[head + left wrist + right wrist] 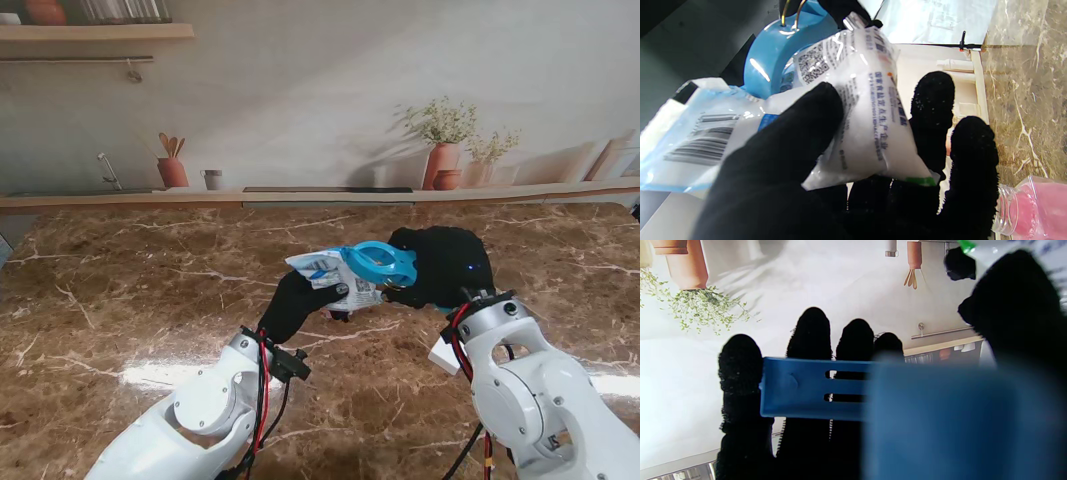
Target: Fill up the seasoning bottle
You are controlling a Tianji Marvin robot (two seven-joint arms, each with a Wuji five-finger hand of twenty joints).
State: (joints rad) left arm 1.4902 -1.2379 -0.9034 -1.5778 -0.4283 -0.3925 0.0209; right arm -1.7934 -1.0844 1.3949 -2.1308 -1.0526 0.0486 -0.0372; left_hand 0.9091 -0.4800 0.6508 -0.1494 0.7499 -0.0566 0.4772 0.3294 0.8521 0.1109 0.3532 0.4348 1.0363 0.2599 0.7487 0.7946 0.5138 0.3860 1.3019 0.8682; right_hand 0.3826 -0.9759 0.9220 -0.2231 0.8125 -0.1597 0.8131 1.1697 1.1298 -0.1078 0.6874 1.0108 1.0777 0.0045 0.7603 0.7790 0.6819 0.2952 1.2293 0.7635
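My left hand [298,305], in a black glove, is shut on a white and blue seasoning bag [325,270], held tilted above the table. The bag's upper end rests against a blue tool [382,262], and my right hand [445,265] is shut on that tool. In the left wrist view the bag [857,110] lies across my left hand [790,173], with the tool [773,56] behind it. A clear pink bottle [1033,210] with an open neck shows beside the fingers. The stand view does not show the bottle. The right wrist view shows the tool's flat handle [800,388] across my fingers [810,336].
The brown marble table [130,300] lies under my hands; a white corner [443,355] shows beside my right arm. A ledge with pots and plants [445,150] runs along the far edge.
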